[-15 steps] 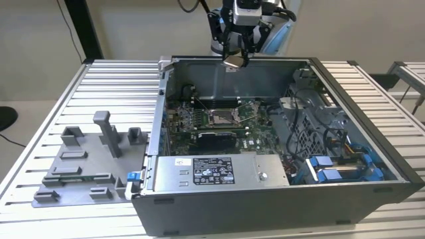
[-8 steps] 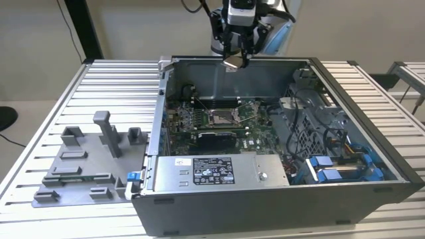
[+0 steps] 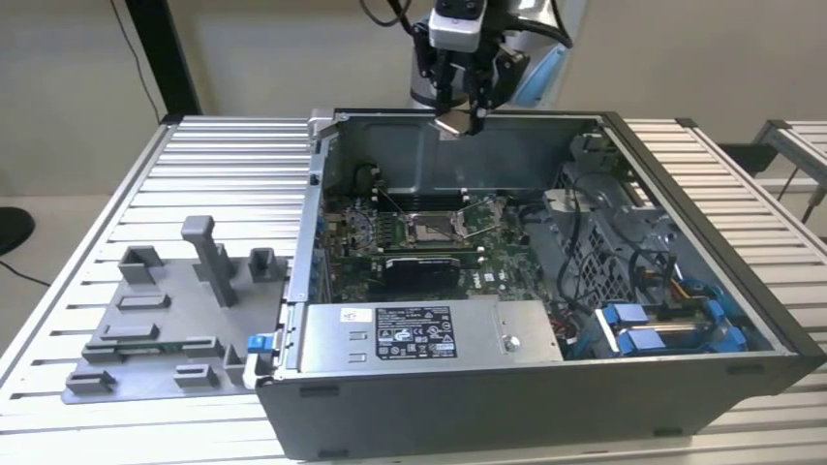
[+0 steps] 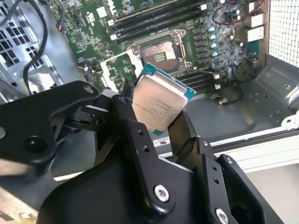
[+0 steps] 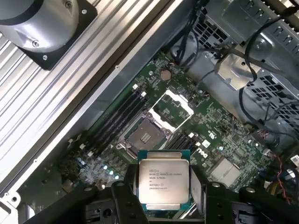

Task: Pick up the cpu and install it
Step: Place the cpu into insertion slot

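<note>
The gripper (image 3: 460, 115) was closed on the cpu (image 3: 455, 124), its two black fingers (image 4: 140, 140) pressing against opposite edges of the chip. In both wrist views the cpu showed its silvery metal top with a green rim around it, and in the second wrist view it sat tilted between the fingers. In the exterior view the gripper hung in the air above the far wall of the open computer case (image 3: 723, 291), with the cpu clear of everything below it. Beneath it, on the case floor, lay the green motherboard (image 3: 387, 237). The square metal-framed socket (image 5: 145, 136) near the middle of the board had a dark centre, nothing was seated in it, and its retaining frame (image 5: 171, 108) stood swung open beside it. The cpu was therefore well apart from the socket. Dark memory slots (image 4: 154, 21) ran alongside the socket. At the near side of the case sat a grey metal box with a white label (image 3: 413, 334), and towards the exterior view's right there were black cables and blue plastic parts (image 3: 646, 329). The case stood on a slatted metal table (image 3: 220, 165). On the table at the exterior view's left, just beside the case, rested a grey plastic tray (image 3: 155, 329) with upright posts.
</note>
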You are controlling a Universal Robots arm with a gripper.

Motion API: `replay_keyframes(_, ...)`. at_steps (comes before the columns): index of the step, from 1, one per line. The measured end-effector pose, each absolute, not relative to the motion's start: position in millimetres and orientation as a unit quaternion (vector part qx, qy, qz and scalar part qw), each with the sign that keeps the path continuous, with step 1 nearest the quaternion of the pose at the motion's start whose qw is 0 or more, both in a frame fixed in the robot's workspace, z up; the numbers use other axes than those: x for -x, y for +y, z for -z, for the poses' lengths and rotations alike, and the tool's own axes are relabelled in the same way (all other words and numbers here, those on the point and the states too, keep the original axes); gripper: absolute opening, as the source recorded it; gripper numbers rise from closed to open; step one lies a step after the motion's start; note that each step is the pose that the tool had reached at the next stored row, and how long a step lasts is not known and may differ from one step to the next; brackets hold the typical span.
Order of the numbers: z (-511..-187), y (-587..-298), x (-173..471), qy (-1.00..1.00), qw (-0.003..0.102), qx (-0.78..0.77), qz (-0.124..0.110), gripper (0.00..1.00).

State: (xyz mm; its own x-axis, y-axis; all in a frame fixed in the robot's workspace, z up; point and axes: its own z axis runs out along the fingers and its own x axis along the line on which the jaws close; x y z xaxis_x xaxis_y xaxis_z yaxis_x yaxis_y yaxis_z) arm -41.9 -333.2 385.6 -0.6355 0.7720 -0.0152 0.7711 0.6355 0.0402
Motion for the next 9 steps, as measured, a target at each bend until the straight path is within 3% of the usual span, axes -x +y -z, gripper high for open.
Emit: replay_keyframes(9, -382.3, -333.2, 41.9, 0.868, 0.017, -0.496, -0.014, 0.00)
